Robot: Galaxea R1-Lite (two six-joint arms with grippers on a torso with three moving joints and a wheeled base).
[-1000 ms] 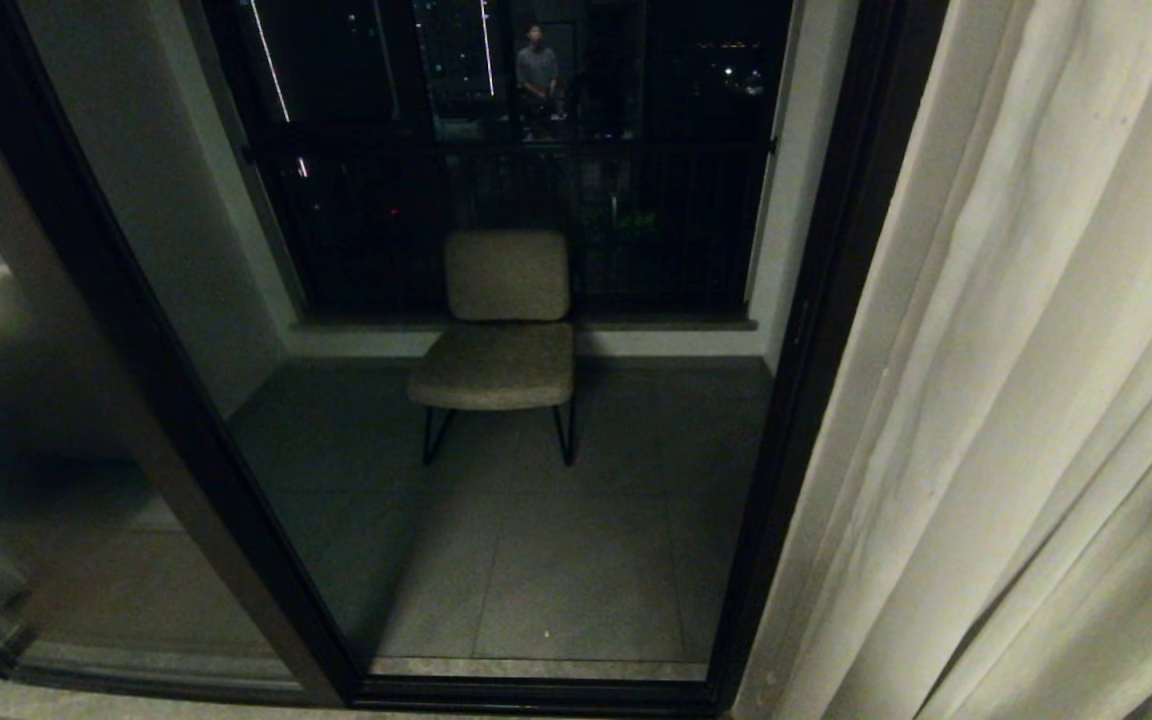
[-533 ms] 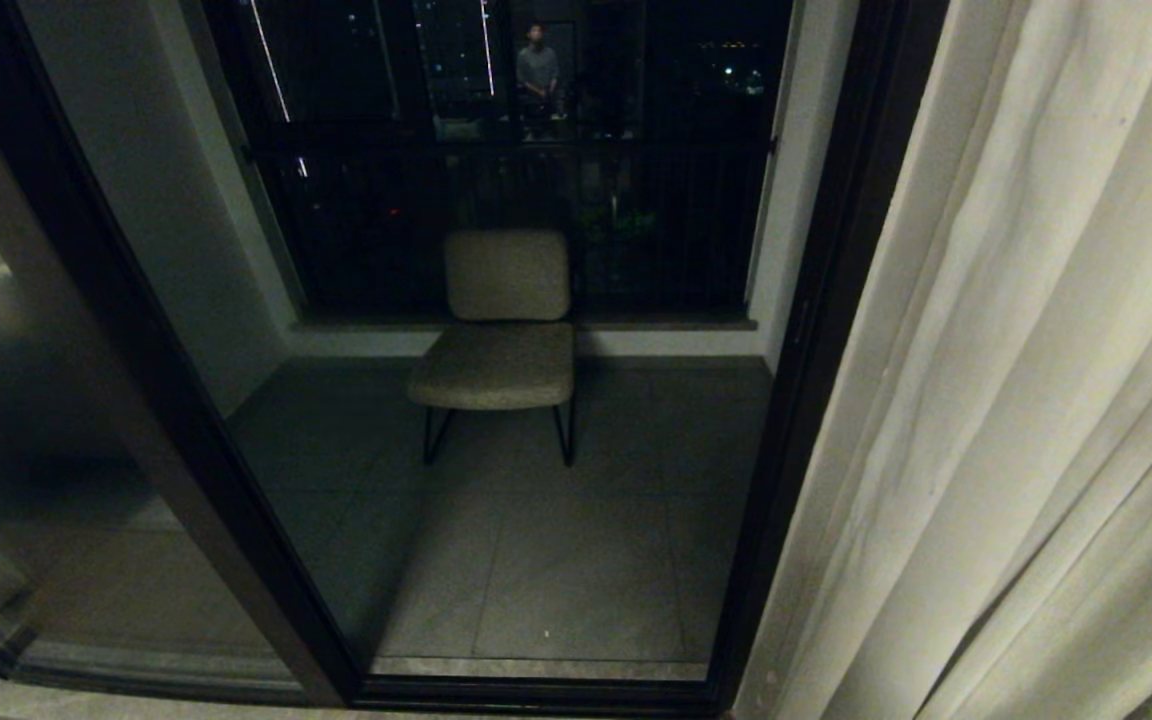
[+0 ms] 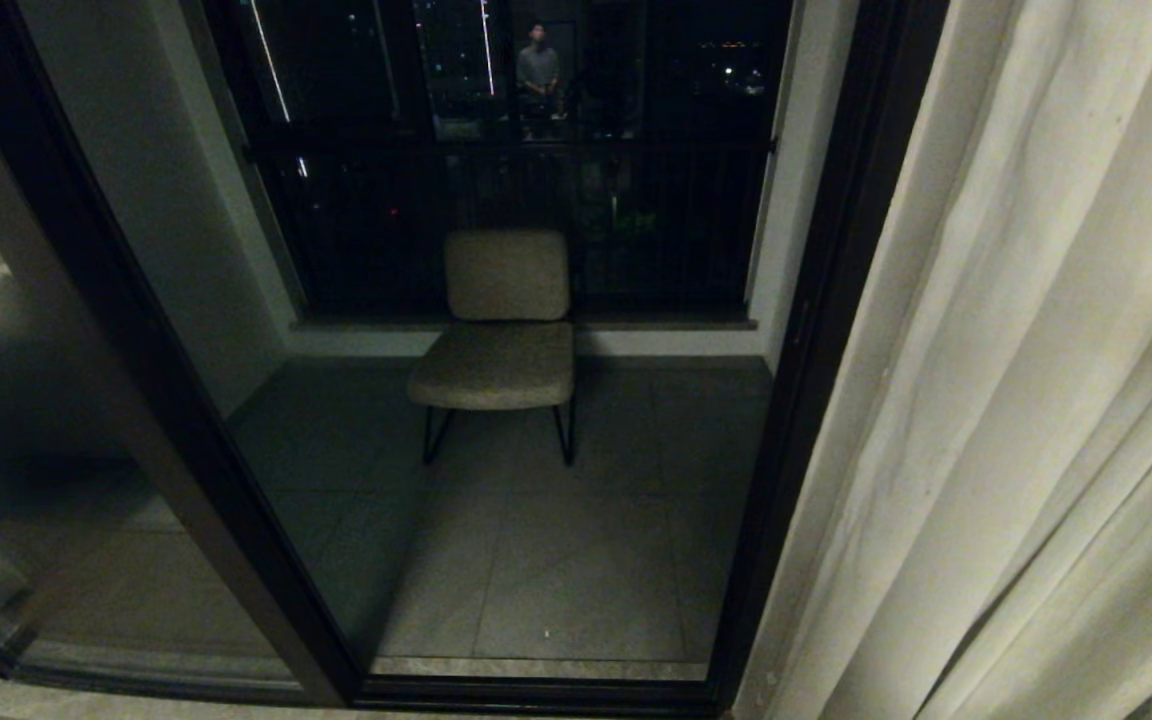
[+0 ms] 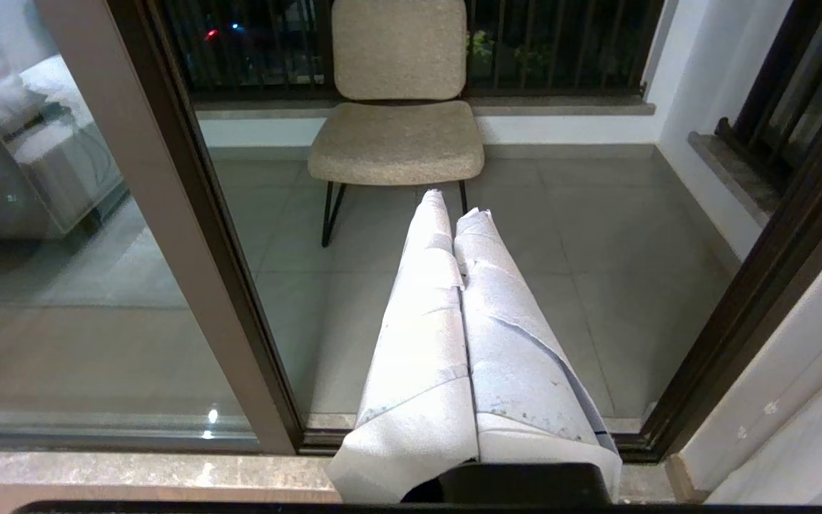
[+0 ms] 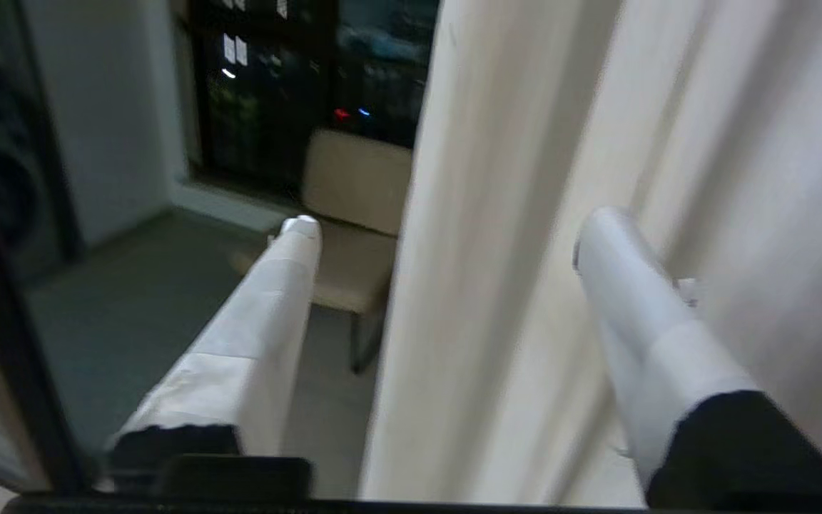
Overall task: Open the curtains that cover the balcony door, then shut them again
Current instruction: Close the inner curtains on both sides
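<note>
Curtains [image 3: 1016,400] drawn aside, balcony door [image 3: 496,400] uncovered: opening done, closing pending. Right gripper [image 5: 447,221] fingers spread wide, curtain edge between them, ungripped. Left gripper [image 4: 457,203] fingers pressed together, empty.

The left gripper [image 4: 457,203] points forward and slightly down, its two white-wrapped fingers [image 4: 425,314] pressed together along their length. The right gripper [image 5: 447,221] is held out level with its white-wrapped fingers [image 5: 632,285] spread wide apart, nothing clamped between them.
</note>
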